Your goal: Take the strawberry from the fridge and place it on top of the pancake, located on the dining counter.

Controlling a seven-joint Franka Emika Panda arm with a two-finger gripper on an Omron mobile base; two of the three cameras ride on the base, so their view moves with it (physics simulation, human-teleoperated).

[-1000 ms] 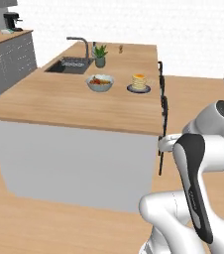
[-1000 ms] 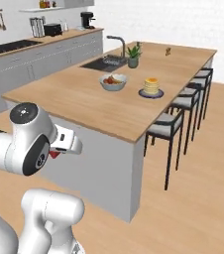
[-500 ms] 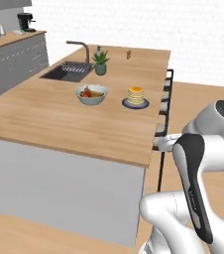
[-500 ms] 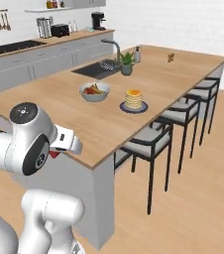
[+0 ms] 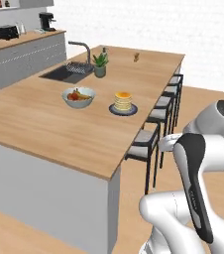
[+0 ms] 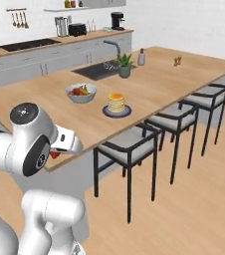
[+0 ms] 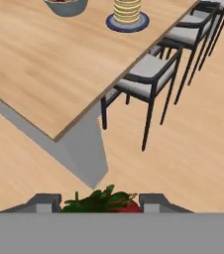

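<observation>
1. The table (image 5: 44, 124) is a long island with a row of stools (image 6: 129, 149) tucked along the near side. Judging by the layout, the base has to close in past them, and a careless approach could bump a stool or the table's corner.
2. The arm is folded close to the robot's body, well apart from the pancake (image 5: 123, 101). A long reach from here could fall short of the plate (image 5: 123, 110), or sweep low across the wood top.
3. The fruit bowl (image 5: 79, 96) stands near the pancake; coming in from that side risks knocking it.
4. The pancake stack is small and round-topped. A release off-centre or from too high would likely let the berry roll off onto the plate or table.
5. The strawberry (image 7: 115, 203) sits pinched between the fingers (image 7: 151, 201), leafy top showing in the hand view. It is tiny, so jolts while driving could work it loose.
</observation>
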